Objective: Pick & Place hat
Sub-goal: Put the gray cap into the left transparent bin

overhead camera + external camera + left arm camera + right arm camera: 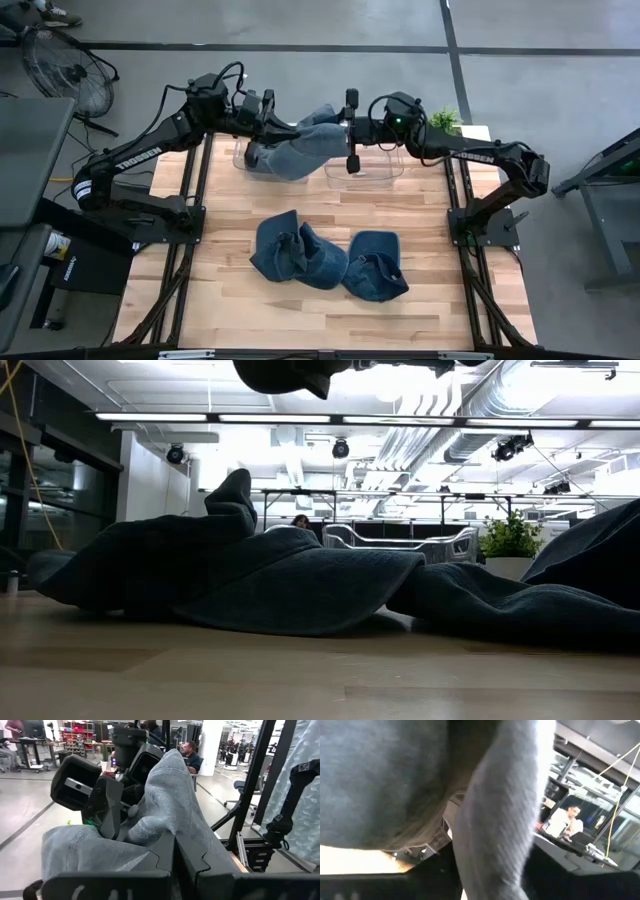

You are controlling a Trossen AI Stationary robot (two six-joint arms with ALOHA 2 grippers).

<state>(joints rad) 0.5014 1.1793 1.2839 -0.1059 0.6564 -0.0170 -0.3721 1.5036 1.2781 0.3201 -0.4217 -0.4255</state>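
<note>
— What's on the bench?

— A pale wooden table (330, 305) with two dark blue hats lying near its middle, one (298, 254) just beside the other (375, 265). Clear bins (375, 168) sit at the far edge, a small plant (445, 120) by the corner. Grey floor around, a fan (62, 68) off to the left, people at desks far back.

— And the arms?

— Both are raised over the bins, holding a third hat (305, 148) between them, off the table. The left gripper (262, 122) has its fingers (165, 857) pressed together on the cloth. The right gripper (350, 128) is at the hat's other end; fabric fills its wrist view, and its fingers stand partly open.
</note>
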